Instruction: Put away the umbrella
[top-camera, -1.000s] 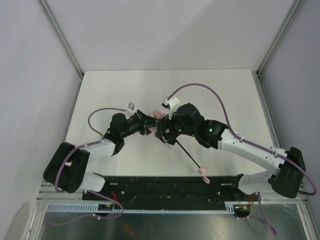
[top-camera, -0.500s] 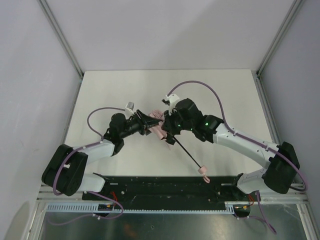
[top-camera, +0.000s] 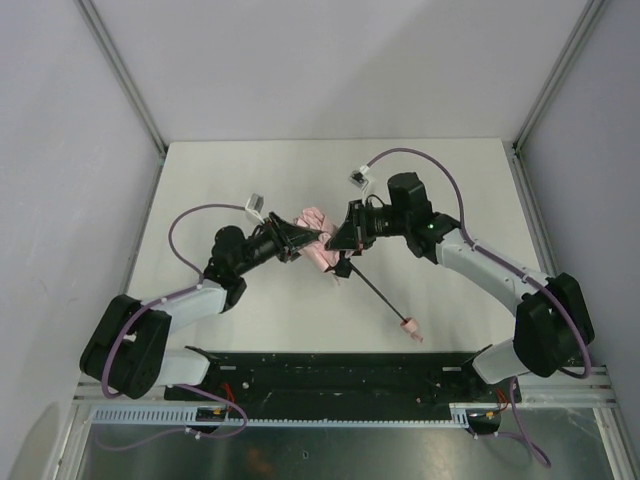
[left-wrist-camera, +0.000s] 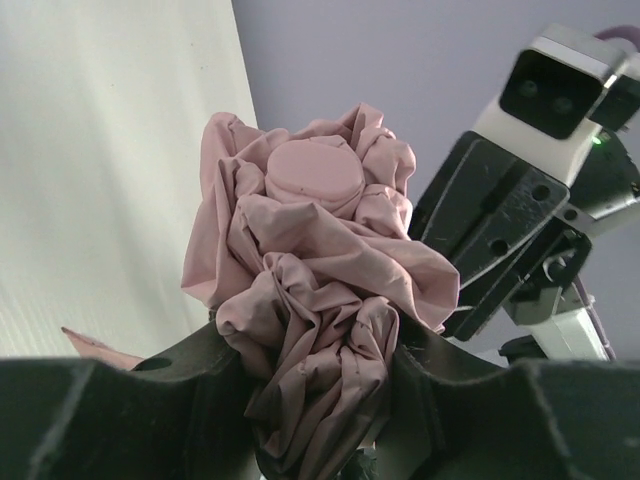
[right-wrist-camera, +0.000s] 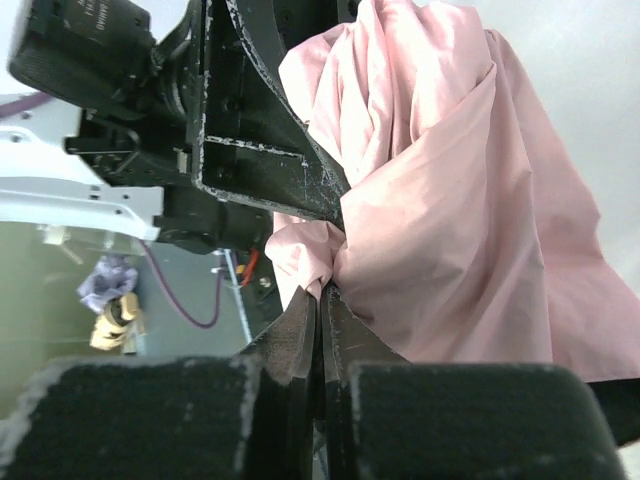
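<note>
The umbrella (top-camera: 318, 246) is a crumpled pale pink bundle held above the middle of the table, between my two grippers. Its thin black shaft (top-camera: 375, 294) slants down to the right and ends in a small pink handle (top-camera: 410, 325). My left gripper (top-camera: 298, 240) is shut on the bunched canopy (left-wrist-camera: 320, 300), with the round pink cap (left-wrist-camera: 314, 170) pointing away from it. My right gripper (top-camera: 342, 238) meets the fabric from the right. Its fingers are shut on a thin fold of the pink cloth (right-wrist-camera: 322, 285), next to the left gripper's black finger (right-wrist-camera: 262, 130).
The white table (top-camera: 220, 180) lies inside grey walls with metal posts at the corners. A black rail (top-camera: 320, 375) runs along the near edge between the arm bases. Purple cables (top-camera: 420, 160) loop over both arms.
My right gripper has gone from open to shut on a fold of the fabric. The right arm has turned at the wrist. More pink canopy now shows between the grippers.
</note>
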